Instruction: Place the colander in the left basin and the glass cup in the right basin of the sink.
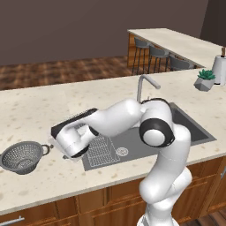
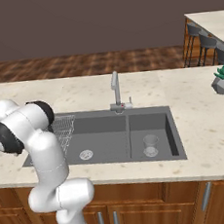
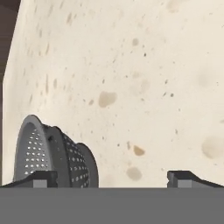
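Counter (image 1: 39, 106) stretched pale and speckled around the colander (image 1: 22, 157), which sat upright near the front edge at the far left of the left base view, well apart from the sink (image 1: 194, 128). Open stone lay on all sides of the bowl. One loop handle pointed right toward the arm; the opposite handle could not be made out. In the hand view the colander (image 3: 52, 155) appeared tipped by the camera's roll, cut off at the bottom, just by one of the two fingertips (image 3: 41, 178). The gripper (image 3: 111, 179) had its tips spread wide, nothing between them.

The glass cup (image 2: 150, 145) stood upright in the right basin (image 2: 150, 129), beside its drain. The left basin (image 2: 97, 137) held a wire rack (image 2: 64, 128), partly hidden by the arm. In the left base view the arm covered much of the sink.
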Robot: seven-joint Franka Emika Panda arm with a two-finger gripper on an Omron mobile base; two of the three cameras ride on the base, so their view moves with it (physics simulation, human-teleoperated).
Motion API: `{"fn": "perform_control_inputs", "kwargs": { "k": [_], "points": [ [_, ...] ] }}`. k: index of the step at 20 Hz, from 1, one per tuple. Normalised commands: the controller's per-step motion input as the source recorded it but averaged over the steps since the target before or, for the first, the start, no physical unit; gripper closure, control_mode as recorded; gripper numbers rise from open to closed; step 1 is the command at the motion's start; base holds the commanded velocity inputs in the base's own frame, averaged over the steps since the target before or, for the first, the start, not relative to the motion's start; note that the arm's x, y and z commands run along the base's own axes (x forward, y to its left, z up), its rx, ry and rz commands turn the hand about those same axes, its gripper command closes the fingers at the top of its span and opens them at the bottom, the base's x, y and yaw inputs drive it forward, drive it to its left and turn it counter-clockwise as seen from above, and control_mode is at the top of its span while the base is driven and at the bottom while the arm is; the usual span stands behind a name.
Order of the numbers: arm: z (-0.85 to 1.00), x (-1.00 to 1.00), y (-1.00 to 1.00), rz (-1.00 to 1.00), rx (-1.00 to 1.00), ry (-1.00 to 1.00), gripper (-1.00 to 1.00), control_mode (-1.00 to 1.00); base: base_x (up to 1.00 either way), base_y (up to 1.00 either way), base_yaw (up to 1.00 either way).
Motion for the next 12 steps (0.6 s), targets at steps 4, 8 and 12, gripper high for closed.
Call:
{"fn": "perform_control_inputs", "kwargs": {
  "k": [4,8,12],
  "points": [
    [0.14,0.1,0.0,0.03,0.0,0.05,-1.0,-1.0,0.0,0.0,0.0],
    [0.59,0.0,0.0,0.03,0.11,0.0,-1.0,-1.0,0.0,0.0,0.0],
    [0.68,0.0,-0.1,0.03,0.16,0.02,-1.0,-1.0,0.0,0.0,0.0]
  ]
}}
